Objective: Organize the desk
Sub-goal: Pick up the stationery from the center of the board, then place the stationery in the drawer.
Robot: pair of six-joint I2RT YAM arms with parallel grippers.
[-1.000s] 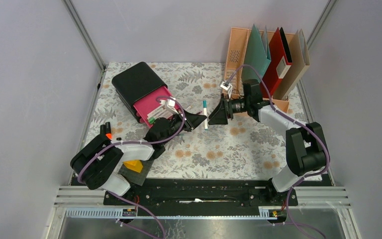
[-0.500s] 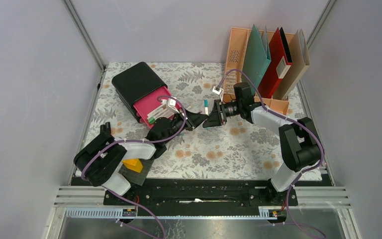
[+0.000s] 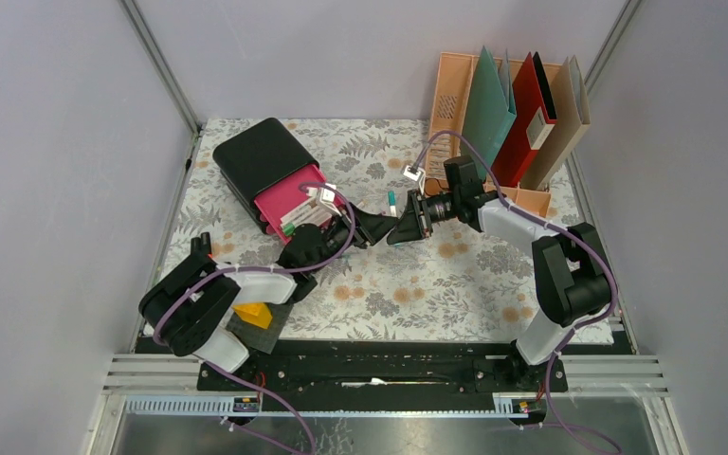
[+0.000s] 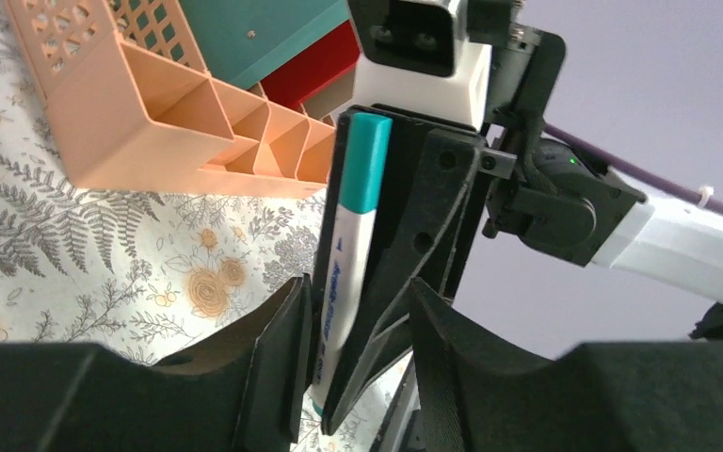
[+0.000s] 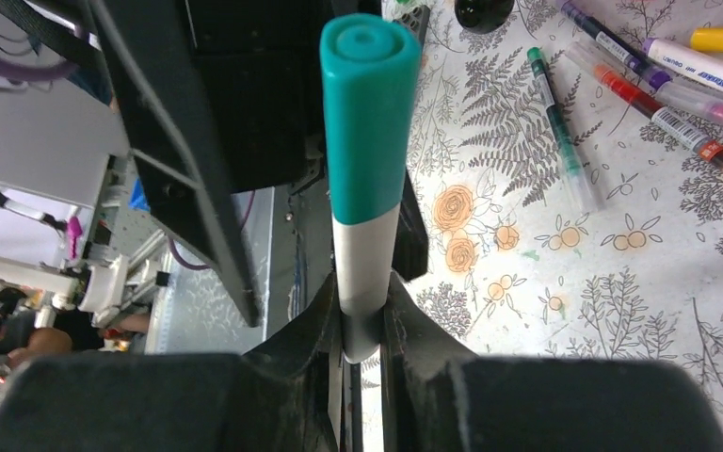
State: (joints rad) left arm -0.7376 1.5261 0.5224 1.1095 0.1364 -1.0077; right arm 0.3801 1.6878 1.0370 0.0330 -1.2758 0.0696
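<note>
Passing the marker over the desk.
We see the right gripper newly clamped on it; the left gripper has parted.

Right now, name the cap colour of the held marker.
Teal; the marker cap shows best in the right wrist view.

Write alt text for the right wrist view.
A white marker with a teal cap fills the centre of the picture, clamped between the fingers of the right gripper. To its right, several coloured pens lie loose on the floral cloth of the desk.
</note>
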